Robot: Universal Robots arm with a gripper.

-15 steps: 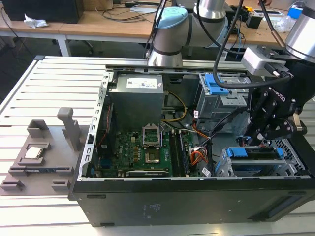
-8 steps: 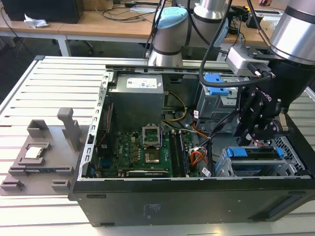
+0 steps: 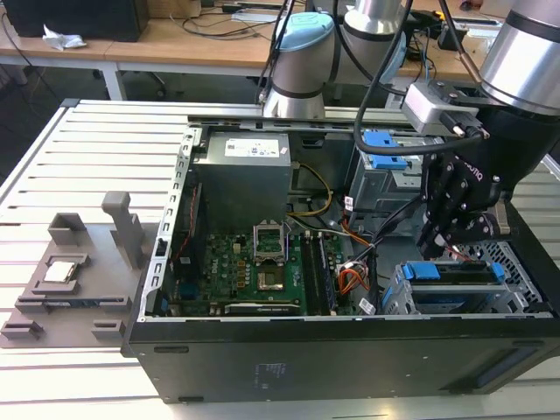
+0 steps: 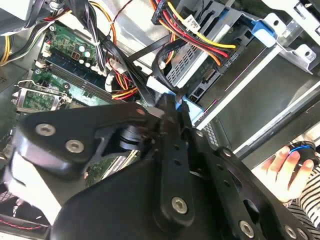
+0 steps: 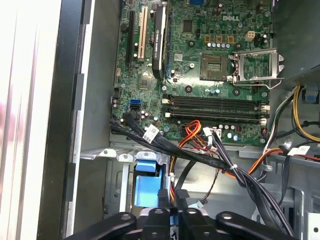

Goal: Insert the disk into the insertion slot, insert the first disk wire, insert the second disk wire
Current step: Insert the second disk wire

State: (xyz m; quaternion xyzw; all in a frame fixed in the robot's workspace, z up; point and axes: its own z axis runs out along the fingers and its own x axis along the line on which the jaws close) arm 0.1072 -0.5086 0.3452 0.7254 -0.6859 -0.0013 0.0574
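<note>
Hovering inside the open computer case (image 3: 289, 350), the hand (image 3: 448, 234) sits just above the back end of the disk (image 3: 455, 273), which already lies in the insertion slot (image 3: 516, 302) at the exterior view's right — blue carrier showing at both ends, long axis running 9 to 3 o'clock in that view. In both wrist views the fingertips (image 5: 172, 200) are pinched nearly together on something thin and dark, by my read a cable connector; exactly what it is stays hidden. From the hand the disk lies toward 6 o'clock in the exterior view, close below. In the second wrist view the disk's connector edge (image 4: 210, 75) carries a black plug with red and yellow wires (image 4: 200, 37), so one wire looks seated, judging by that. Room is tight: a cable bundle (image 5: 200, 157) crosses just beside the hand, the taller cage (image 3: 385, 175) stands at 11 o'clock, and the motherboard (image 3: 262, 267) lies at 9 o'clock. A person's hand (image 4: 287, 170) rests outside the case wall.
</note>
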